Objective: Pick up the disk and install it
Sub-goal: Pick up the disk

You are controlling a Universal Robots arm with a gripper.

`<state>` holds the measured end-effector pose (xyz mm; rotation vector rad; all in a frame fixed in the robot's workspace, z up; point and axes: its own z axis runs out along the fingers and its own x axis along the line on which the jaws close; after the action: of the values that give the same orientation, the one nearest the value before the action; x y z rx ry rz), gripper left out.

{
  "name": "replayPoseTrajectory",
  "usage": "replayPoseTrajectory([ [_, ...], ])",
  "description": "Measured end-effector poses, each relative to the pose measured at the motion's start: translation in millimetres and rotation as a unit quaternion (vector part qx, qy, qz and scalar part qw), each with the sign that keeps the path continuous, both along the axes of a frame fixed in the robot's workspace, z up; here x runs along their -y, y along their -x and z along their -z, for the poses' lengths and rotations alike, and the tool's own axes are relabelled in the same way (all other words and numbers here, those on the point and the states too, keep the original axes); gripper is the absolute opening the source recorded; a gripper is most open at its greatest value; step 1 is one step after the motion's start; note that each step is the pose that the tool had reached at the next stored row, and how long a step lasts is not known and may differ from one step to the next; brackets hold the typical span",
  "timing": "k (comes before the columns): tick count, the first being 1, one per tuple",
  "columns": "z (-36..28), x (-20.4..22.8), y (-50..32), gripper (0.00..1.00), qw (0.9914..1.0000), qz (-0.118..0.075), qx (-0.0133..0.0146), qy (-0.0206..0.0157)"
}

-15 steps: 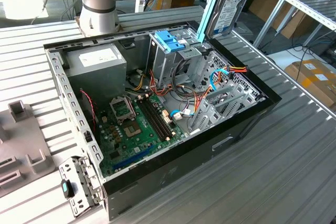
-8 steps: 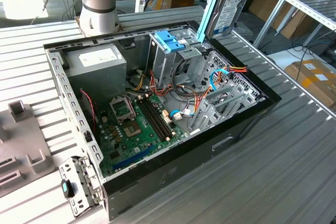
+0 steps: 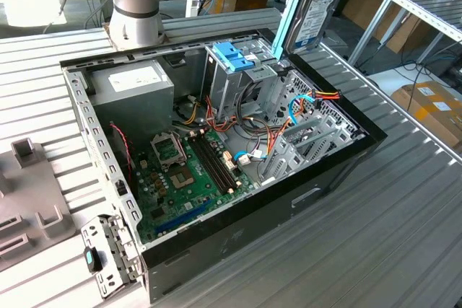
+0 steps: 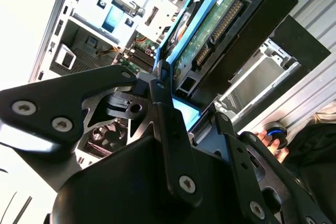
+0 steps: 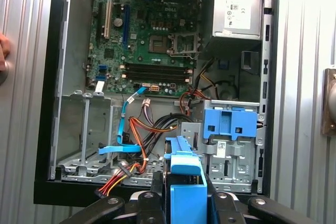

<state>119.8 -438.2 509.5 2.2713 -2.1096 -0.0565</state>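
I count 1 disk (image 3: 312, 9) between my 2 fingers (image 4: 167, 114), 1 computer case (image 3: 289, 200), 1 power-supply box (image 3: 133, 88), 1 motherboard (image 3: 180, 178), 1 drive cage (image 3: 224, 86).

Disk (image 3: 312, 14): blue rails, white-blue label. Motherboard (image 3: 180, 174) green. Case (image 3: 303, 196) black. Cage handle (image 3: 232, 55) blue.

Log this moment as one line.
state: holding | pincer: shut on disk | disk: aloft over open case | install: not done
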Motion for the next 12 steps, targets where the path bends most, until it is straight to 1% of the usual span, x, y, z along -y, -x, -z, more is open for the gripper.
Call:
replayPoseTrajectory([
  [12,0.0,3.3,-0.3,0.37,1.0,0.0,0.0,0.0],
])
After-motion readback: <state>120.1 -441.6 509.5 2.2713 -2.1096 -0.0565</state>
